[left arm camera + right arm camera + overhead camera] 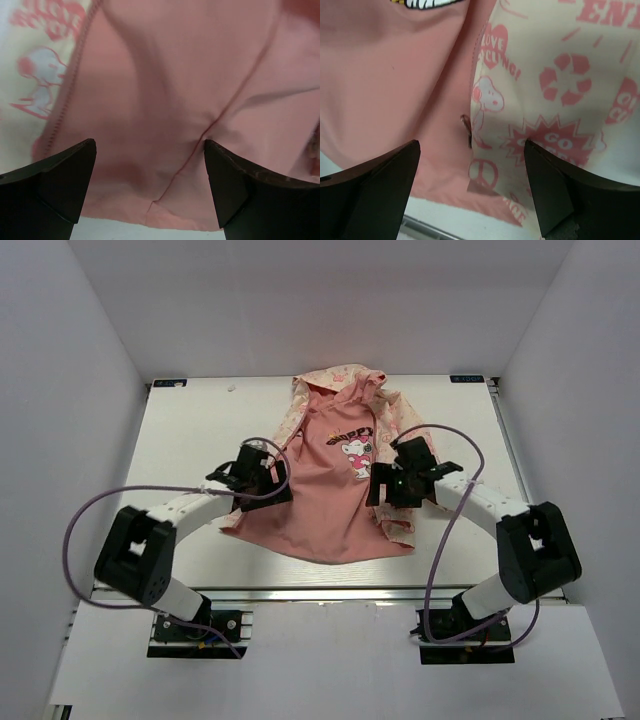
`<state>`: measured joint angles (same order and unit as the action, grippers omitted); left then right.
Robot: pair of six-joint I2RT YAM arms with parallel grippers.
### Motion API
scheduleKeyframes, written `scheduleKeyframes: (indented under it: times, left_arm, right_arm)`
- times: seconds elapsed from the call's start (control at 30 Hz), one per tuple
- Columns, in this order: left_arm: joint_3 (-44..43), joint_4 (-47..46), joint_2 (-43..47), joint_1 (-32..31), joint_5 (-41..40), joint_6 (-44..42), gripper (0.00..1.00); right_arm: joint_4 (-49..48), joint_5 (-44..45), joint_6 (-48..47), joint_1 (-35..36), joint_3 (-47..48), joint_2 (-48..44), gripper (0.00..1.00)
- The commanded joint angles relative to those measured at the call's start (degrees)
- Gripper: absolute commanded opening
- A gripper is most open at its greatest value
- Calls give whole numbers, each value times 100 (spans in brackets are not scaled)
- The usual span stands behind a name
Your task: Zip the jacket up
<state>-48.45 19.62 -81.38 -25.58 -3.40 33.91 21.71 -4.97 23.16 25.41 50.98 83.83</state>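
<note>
Jacket (335,480) lay spread at the middle of the counter (190,440), hood (345,380) toward the far edge, hem toward the near edge. The centre was a broad pink area with a cartoon dog print (357,455); cream patterned fabric showed along both sides and on the hood.

My left tool (262,472) hung over the jacket's left side and my right tool (395,480) over its right side, the pink centre between them. Both tools were spread wide with nothing between the fingers.

Left wrist view: pink fabric filled the gap between the fingers, with a stitched seam (220,115) running diagonally, cream print at upper left, and a sliver of bare counter under the hem.

Right wrist view: pink on the left and a cream printed panel on the right. A small dark tab (466,122) sat at the boundary between them; I couldn't tell whether it was a zipper pull.

From the top view I couldn't make out the zipper strip. My tools covered parts of both side edges. I couldn't tell whether either tool touched the fabric or hung just above it. The wrist views cut off most of the garment.
</note>
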Motion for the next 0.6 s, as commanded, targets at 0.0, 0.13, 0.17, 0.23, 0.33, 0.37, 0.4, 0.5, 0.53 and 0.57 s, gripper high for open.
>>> scheduleKeyframes:
  times: [0.0, 0.13, 0.17, 0.23, 0.33, 0.37, 0.4, 0.5, 0.53, 0.57]
  left_arm:
    - [-112, -714, -629, 1, 534, 160, 98]
    - [-735, -626, -1683, 132, 243, 90, 98]
    - [-1058, -574, -1888, 176, 217, 98, 98]
    - [-1385, -538, -2466, 368, 165, 107, 98]
    - [-2044, -599, -3030, 728, 147, -7, 98]
    - [-2246, -573, -3128, 809, 147, -42, 98]
    - [-2683, -529, -3225, 879, 207, -129, 98]
    - [-3335, -424, -3358, 968, 208, -445, 98]
    - [-3416, -371, -3349, 968, 269, -508, 98]
    - [-3469, -353, -3244, 968, 330, -578, 98]
  right_arm:
    - [-721, -206, -215, 8, 236, 334, 89]
    - [-414, 749, -408, -10, 1025, 1387, 89]
    - [-388, 848, -478, -18, 1184, 1538, 90]
    - [-343, 1059, -637, -97, 1701, 2020, 89]
    - [-150, 1016, -874, -238, 2544, 2566, 89]
    - [-124, 972, -944, -256, 2740, 2646, 89]
    - [-28, 963, -1006, -282, 2924, 2717, 89]
    - [218, 919, -1243, -282, 3541, 2805, 89]
    - [350, 963, -1304, -282, 3585, 2710, 89]
    - [421, 954, -1340, -273, 3568, 2622, 89]
